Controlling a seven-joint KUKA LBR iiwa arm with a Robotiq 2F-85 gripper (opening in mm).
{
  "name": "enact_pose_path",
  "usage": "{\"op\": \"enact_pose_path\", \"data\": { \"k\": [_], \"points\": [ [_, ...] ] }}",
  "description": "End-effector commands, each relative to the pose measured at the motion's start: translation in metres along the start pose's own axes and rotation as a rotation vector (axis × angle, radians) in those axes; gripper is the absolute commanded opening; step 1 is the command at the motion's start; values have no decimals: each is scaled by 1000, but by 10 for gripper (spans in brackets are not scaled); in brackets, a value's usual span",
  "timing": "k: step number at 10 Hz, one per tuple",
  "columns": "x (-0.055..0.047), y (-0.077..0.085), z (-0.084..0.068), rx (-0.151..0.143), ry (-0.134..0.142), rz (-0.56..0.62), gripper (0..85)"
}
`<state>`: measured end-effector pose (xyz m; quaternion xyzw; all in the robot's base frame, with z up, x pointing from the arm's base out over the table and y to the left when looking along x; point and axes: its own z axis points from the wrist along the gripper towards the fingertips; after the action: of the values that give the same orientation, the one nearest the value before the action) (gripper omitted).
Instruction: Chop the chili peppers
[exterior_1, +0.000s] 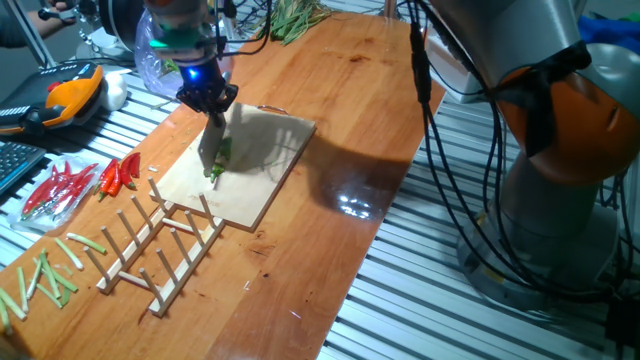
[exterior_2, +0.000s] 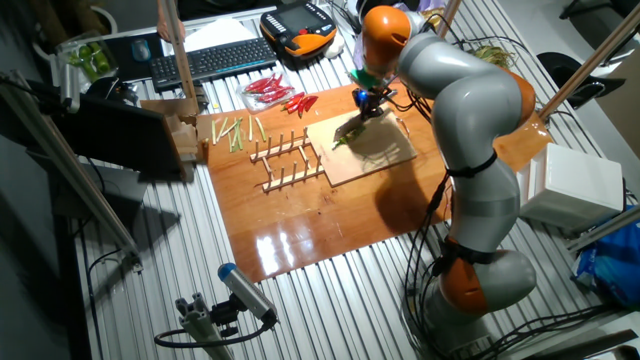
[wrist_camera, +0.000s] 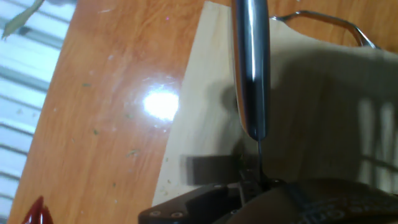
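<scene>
The gripper (exterior_1: 207, 98) hangs over the pale cutting board (exterior_1: 270, 165) and is clamped on a knife (exterior_1: 211, 140) whose blade points down to the board. In the hand view the knife's handle runs away from the gripper, over the board's left part. Directly under the gripper, at the tip of the blade, lies the green chili pepper (exterior_1: 219, 162) on the board; whether the blade touches it I cannot tell. Below the gripper in one fixed view, beyond the board's near edge, a wooden rack (exterior_1: 160, 245) stands on the bench (exterior_1: 330, 110). Left of the gripper are red chilies (exterior_1: 118, 175), and further down pale green sticks (exterior_1: 45, 275).
</scene>
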<state>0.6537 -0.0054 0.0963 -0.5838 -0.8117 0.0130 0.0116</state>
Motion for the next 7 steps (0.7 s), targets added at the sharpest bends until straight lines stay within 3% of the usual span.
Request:
{"op": "enact_pose_path", "data": {
  "k": [1, 7],
  "points": [
    [1, 0, 1, 1, 22, 505, 0],
    [5, -2, 14, -10, 27, 487, 0]
  ]
}}
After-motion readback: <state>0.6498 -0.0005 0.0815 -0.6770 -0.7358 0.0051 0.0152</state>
